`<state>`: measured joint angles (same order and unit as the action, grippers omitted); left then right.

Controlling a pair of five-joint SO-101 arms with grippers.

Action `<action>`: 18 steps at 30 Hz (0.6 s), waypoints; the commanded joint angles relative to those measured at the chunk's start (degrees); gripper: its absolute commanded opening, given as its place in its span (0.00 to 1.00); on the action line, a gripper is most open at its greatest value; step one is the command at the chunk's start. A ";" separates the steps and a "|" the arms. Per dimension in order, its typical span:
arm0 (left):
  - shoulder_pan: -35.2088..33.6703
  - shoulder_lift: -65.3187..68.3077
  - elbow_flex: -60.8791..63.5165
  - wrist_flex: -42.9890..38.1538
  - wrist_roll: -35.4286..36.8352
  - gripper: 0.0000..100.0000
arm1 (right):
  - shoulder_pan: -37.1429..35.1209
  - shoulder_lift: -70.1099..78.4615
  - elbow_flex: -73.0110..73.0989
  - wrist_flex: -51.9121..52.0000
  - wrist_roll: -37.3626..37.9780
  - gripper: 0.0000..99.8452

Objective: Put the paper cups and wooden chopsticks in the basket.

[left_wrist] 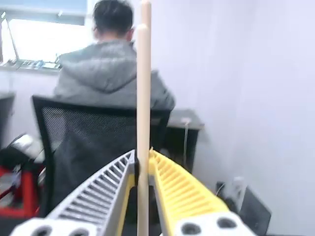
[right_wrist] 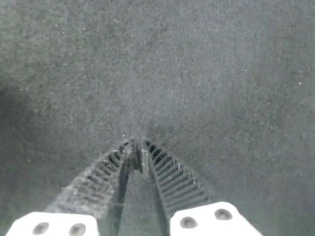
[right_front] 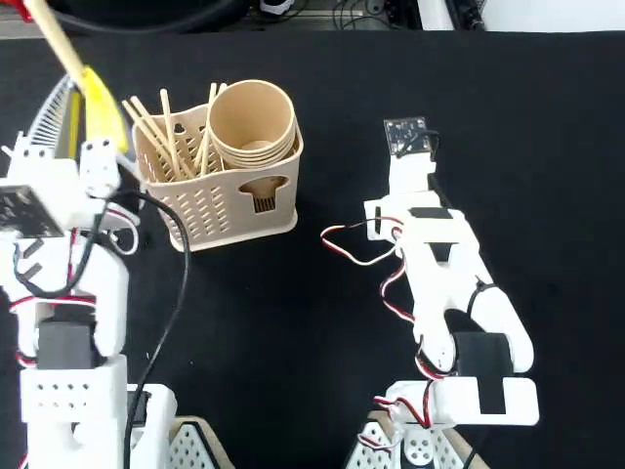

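Observation:
A cream slotted basket (right_front: 229,207) stands at the back left of the black table. In it are a stack of paper cups (right_front: 252,122) and several wooden chopsticks (right_front: 161,137) leaning in its left part. My left gripper (right_front: 80,86) is raised to the left of the basket, shut on two wooden chopsticks (right_front: 54,37). In the left wrist view those chopsticks stand upright, pinched in my left gripper (left_wrist: 141,164) between its white and yellow fingers. My right gripper (right_wrist: 136,147) is shut with nothing in it, pointing down at bare black cloth.
The right arm (right_front: 435,259) is folded at the right of the table, about a hand's width from the basket. Loose red and white wires (right_front: 356,249) hang beside it. Black cloth (right_front: 293,342) covers the table between the arms.

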<state>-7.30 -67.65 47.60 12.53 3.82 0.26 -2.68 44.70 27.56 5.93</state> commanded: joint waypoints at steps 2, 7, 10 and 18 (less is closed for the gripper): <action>3.91 -1.32 -0.31 -5.10 0.62 0.03 | -0.97 -0.22 -3.12 0.35 0.53 0.01; 4.79 -1.14 -4.53 -5.10 0.62 0.03 | -0.97 -0.22 -3.12 0.26 0.53 0.01; 4.62 -0.35 -3.65 -5.19 0.62 0.03 | -0.97 -0.22 -3.21 0.18 0.53 0.01; 4.53 14.33 1.10 -16.53 0.70 0.03 | -0.79 -0.22 -3.21 0.18 0.53 0.01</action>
<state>-2.99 -59.82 47.87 1.36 4.00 0.26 -2.68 44.70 27.56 5.93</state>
